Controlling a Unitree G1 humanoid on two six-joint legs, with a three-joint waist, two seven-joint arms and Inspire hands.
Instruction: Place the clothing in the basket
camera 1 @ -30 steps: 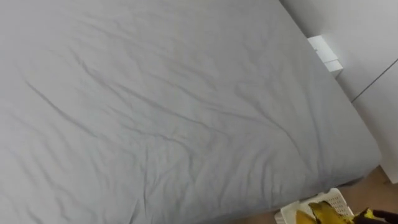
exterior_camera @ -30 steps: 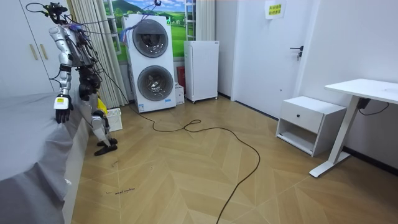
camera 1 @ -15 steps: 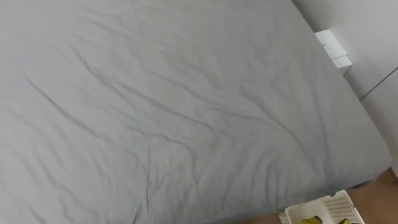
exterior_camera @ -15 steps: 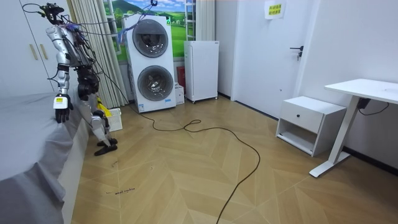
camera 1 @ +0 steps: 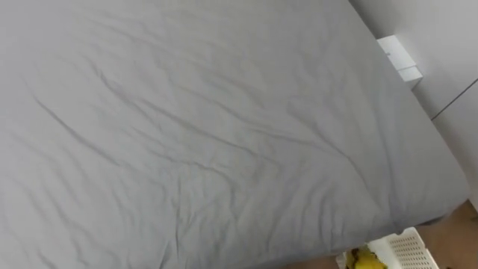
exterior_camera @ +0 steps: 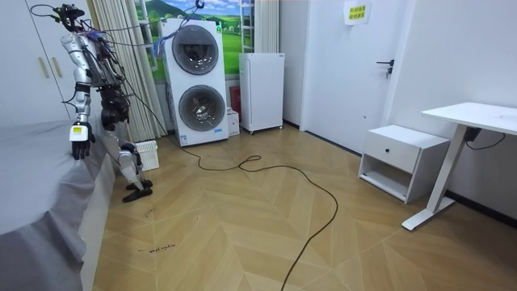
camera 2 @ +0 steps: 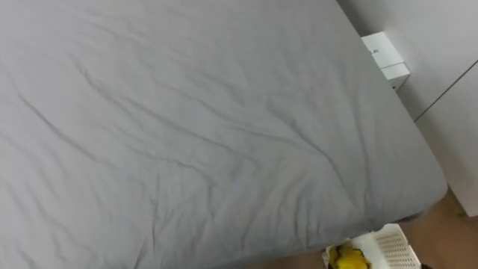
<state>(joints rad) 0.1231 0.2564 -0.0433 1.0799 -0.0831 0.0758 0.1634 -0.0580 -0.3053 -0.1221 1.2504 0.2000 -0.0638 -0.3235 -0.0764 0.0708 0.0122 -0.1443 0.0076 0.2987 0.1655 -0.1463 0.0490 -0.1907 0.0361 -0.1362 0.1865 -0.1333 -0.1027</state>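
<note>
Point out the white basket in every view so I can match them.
Left eye view: basket at the bottom right edge, on the floor.
Right eye view: basket at the bottom right edge too.
Room view: basket left, by the robot's legs.
Shared landmark: the grey bed beside it.

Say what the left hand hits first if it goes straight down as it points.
Probably the wrinkled grey bed sheet at the mattress edge just below the left hand; depth is unclear.

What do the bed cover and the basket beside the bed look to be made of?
Bed cover: woven fabric, possibly cotton, matte grey; soft creases run across it and it drapes over the edge. Basket: probably rigid plastic, white, with a regular grid of small holes in its wall.
</note>
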